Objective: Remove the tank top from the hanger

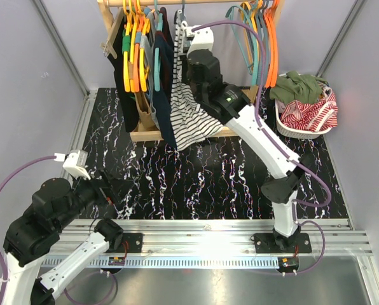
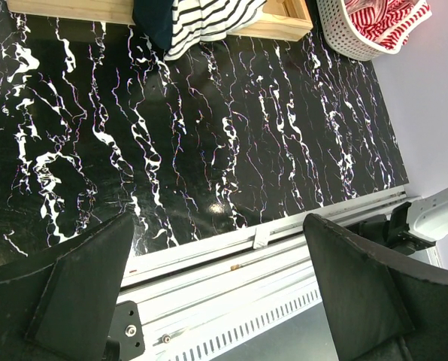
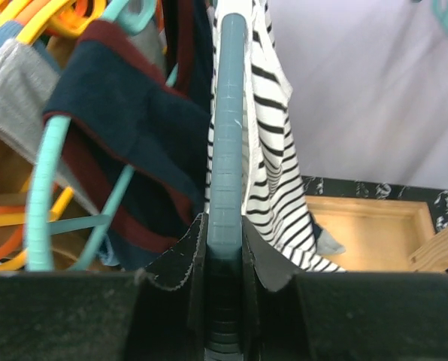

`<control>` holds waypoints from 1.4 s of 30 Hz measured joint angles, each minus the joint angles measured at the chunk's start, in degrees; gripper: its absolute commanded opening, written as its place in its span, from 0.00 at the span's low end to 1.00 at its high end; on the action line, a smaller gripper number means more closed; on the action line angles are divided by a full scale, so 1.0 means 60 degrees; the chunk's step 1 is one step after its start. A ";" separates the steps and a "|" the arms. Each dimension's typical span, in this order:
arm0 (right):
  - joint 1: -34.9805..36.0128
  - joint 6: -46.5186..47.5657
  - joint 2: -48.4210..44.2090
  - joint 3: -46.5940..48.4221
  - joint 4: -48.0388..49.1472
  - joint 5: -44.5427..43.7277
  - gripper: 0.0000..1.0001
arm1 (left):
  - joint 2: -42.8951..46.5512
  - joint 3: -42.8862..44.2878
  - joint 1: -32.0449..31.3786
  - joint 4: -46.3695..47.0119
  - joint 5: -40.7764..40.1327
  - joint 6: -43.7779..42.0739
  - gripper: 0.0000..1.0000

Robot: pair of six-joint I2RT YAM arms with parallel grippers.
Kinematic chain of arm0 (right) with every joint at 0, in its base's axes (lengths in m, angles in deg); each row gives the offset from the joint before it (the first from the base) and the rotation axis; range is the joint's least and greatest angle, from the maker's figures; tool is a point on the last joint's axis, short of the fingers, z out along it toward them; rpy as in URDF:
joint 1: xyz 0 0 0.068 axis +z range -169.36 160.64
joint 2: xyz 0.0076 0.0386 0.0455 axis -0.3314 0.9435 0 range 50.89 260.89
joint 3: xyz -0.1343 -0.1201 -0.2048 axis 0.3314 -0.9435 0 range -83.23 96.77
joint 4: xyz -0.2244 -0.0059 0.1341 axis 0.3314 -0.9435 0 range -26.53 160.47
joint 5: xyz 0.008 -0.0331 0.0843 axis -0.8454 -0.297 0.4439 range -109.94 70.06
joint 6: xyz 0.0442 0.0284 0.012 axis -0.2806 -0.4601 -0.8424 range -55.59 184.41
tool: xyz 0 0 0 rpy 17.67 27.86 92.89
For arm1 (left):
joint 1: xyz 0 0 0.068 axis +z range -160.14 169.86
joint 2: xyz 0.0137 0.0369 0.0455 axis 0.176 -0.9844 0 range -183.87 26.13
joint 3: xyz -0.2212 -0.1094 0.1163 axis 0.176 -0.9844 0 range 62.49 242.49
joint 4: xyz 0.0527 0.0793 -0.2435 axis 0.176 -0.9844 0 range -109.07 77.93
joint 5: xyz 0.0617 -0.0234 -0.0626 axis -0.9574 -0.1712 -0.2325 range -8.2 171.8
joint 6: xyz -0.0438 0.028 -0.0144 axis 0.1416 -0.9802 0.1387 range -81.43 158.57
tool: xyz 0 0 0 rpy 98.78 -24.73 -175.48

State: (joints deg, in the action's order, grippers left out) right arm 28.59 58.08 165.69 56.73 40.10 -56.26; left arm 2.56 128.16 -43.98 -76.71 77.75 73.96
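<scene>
We found the right hand (image 3: 225, 252) up at the clothes rack, its two pads pressed against either side of the grey-blue hanger (image 3: 228, 113), so it was clamped on that hanger's arm. The black-and-white striped tank top (image 3: 273, 180) was on this same hanger, its cloth falling down the right side of the hanger arm in the right wrist view. From above, its lower part flared out to the right over the wooden base (image 1: 145, 135) of the rack. Just to the left of it hung a navy garment (image 3: 126, 105) with dark red trim on a teal hanger (image 3: 40, 203), and beyond that we saw yellow hangers (image 1: 131, 51) crowded on the rail. More orange hangers (image 1: 270, 44) hung bare at the right end of the rail.

The left hand (image 2: 216, 278) had its jaws wide apart and held nothing. It hovered over the near edge of the black marbled surface (image 2: 209, 150), well apart from the rack. A white basket (image 1: 291, 130) with red-striped and green cloth in it stood at the far right of the surface
</scene>
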 measured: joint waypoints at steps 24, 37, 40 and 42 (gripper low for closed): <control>-0.1676 0.0495 -0.4903 -0.5625 0.2696 0.3020 0.00 | -0.0765 0.0484 -0.0066 0.0386 0.0000 -0.0244 0.99; -0.1708 -0.0852 -1.0561 -0.8295 -0.0514 0.4914 0.00 | -0.3796 0.2670 -0.0066 0.2659 0.2422 -0.1450 0.99; -0.1708 -0.1257 -1.1522 -0.8215 -0.1406 0.5195 0.00 | -0.5104 0.3519 -0.0073 0.3242 0.3228 -0.1672 0.99; -0.1708 -0.1566 -1.1999 -0.8167 -0.1989 0.5439 0.00 | -0.5785 0.3887 -0.0124 0.3716 0.3661 -0.1749 0.99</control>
State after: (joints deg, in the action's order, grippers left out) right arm 18.34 48.68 93.69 7.72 28.17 -23.62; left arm -32.15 151.48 -44.73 -54.42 99.72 63.47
